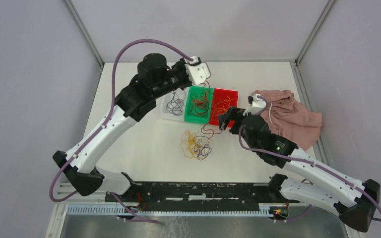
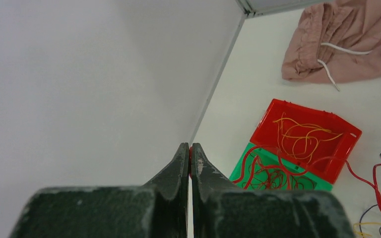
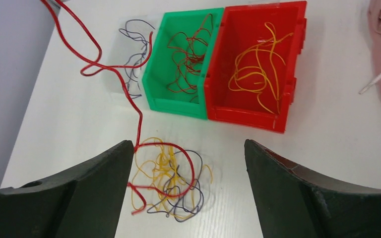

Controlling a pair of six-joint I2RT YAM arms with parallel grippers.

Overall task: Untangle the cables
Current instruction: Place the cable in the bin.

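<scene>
red cable (image 3: pixel 124 89) hangs free as one long strand from above the clump (image 3: pixel 171 181) at lower centre of the right wrist view, up and left, out past the upper left corner. in the top view that line heads for the left gripper (image 1: pixel 201 74), held high over the far end of the bins. left jaws are pressed together in the left wrist view with a sliver of red at the tips, so it reads as pinched on that strand. right gripper (image 3: pixel 188 144) has jaws wide apart and nothing in them; the clump of yellow and dark cables lies on the table (image 1: pixel 144 144) straight ahead of it, mostly between the two fingers and a bit toward the left one. right arm is clearly the nearer one to the clump. green bin (image 3: pixel 151 94) holds dark red wires, red bin (image 3: pixel 243 111) holds yellow ones, and both sit beyond the clump at the upper middle of the frame. likely next: the right arm backs away while the left arm takes the freed red strand to the green bin.
</scene>
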